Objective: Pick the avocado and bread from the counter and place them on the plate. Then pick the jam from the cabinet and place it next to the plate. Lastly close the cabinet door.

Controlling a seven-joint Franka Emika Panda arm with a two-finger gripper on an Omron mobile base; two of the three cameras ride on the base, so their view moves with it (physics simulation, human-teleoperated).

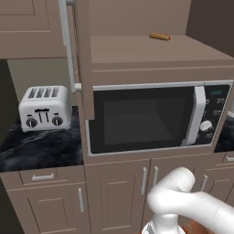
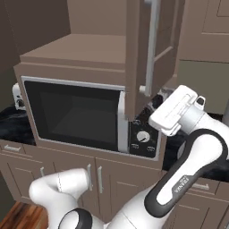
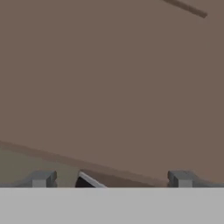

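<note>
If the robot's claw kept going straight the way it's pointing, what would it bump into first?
Most likely the open cabinet door. The open claw faces its flat brown panel, which looks close ahead with nothing between them, though the exact depth is hard to judge.

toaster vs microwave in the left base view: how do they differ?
The toaster is small and silver-white; the microwave is much larger, with a dark glass door. The toaster stands free on the black counter; the microwave sits built into the brown cabinetry. The toaster has two front knobs; the microwave shows one dial and a vertical handle. Both face forward, upright.
</note>
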